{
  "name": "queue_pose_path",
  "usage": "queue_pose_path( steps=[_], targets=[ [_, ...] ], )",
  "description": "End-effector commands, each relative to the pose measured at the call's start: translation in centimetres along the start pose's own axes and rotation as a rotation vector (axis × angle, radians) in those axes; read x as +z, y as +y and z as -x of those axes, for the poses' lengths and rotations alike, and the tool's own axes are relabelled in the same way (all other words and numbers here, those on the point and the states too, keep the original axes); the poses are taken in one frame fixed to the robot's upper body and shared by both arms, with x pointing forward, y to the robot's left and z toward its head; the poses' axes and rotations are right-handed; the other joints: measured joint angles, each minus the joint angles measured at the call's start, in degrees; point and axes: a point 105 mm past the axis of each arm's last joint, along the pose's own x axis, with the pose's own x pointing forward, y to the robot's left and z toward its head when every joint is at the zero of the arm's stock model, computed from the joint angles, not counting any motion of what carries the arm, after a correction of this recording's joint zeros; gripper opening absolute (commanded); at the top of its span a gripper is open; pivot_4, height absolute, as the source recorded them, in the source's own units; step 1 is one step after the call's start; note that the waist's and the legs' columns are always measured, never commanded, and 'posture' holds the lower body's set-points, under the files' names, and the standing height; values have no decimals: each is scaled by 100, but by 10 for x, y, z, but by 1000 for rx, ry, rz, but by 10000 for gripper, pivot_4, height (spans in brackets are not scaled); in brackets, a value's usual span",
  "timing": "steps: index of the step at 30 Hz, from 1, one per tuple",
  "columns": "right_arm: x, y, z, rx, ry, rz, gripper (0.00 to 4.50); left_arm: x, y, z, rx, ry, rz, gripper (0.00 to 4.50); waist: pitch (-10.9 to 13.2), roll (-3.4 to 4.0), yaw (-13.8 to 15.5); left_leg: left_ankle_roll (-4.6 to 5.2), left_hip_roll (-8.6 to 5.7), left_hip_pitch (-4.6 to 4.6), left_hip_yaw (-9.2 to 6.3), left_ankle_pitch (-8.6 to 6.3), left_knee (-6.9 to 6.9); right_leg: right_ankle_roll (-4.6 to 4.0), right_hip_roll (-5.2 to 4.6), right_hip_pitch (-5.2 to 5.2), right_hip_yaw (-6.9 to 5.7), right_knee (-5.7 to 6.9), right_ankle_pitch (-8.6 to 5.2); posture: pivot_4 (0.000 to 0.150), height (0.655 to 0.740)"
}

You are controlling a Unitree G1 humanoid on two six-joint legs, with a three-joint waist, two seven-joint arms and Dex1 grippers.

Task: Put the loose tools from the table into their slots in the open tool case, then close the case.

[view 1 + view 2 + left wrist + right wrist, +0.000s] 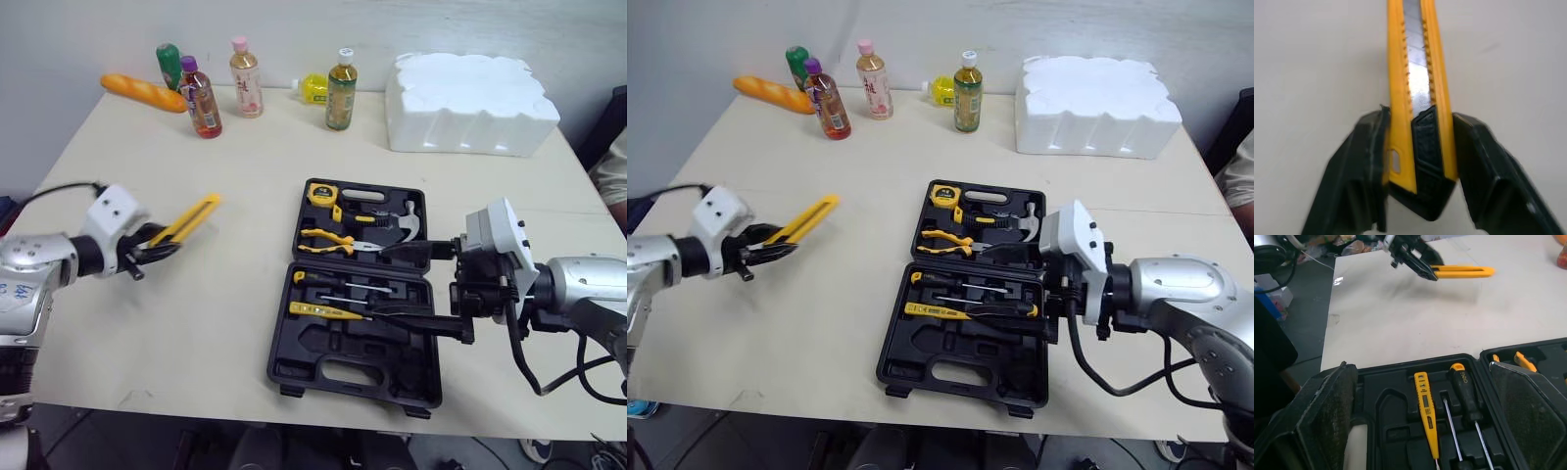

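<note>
Meanwhile, the left gripper (157, 245) is holding a yellow utility knife (191, 219) above the table (245, 166), at nine o'clock from the open tool case (323, 367). Its two black fingers (1364, 166) are pressing against the knife's black tail end from both sides, and the yellow body with its steel blade is pointing away toward one o'clock. Plain tabletop is lying between the knife and the case.

At three o'clock of the case, the right gripper (384, 284) is hanging spread wide and carrying nothing. One of its fingers (1327, 416) is reaching over the hinge line and the other over the near half, shading that side of the tray.

Inside, a tape measure (321, 193), a hammer (397, 223) and pliers (328, 240) are sitting in the far half. Two screwdrivers (333, 282) and a yellow tester pen (328, 310) are lying in the near half, with bare moulded recesses showing toward six o'clock.

Along the far edge, a bread loaf (145, 93) and five drink bottles (245, 78) are standing from eleven to twelve o'clock, and a white foam block (468, 103) is resting at one o'clock. A person's sleeve (612, 166) is showing at two o'clock.
</note>
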Motion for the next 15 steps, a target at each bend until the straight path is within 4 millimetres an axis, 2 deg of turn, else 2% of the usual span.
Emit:
queue_pose_path(
  steps=[1,3,4,6,8,11,15],
  targets=[
    [-11,10,10,-10,86,-13,45000,41,-68,-14,-373,-77,-196,14872,-1,12,1,4,-2,-1,3,-3,4,1,-2,1,2,-1,0,1500,7400],
    [-40,24,21,-17,251,-62,45000,57,-122,-34,-650,-107,-238,14872,1,15,37,8,-5,-4,7,-5,9,3,-2,2,2,-5,1,1500,7400],
    [-46,30,24,-15,288,-78,45000,63,-138,-38,-742,-112,-250,14872,1,18,60,8,-3,-8,6,-5,12,3,4,4,-1,-5,1,1500,7400],
    [-47,41,27,-23,268,-128,45000,61,-161,-44,-882,-70,-287,14872,5,11,106,13,-7,-13,-2,-4,18,3,9,7,-2,-3,1,1500,7400],
    [-51,50,31,-40,279,-156,45000,62,-174,-49,-955,-44,-323,14872,6,9,10,27,-6,-18,16,-11,30,18,30,6,20,1,10,1500,7400],
    [-53,55,35,-86,274,-197,45000,69,-187,-72,-945,-28,-289,14872,7,8,-25,31,-4,0,28,-10,30,21,46,7,22,14,11,1500,7400],
    [-56,60,38,-120,272,-229,45000,59,-197,-79,-978,35,-354,14872,7,7,-69,40,-7,12,31,-6,35,25,63,10,41,31,13,1500,7400]
  ],
)
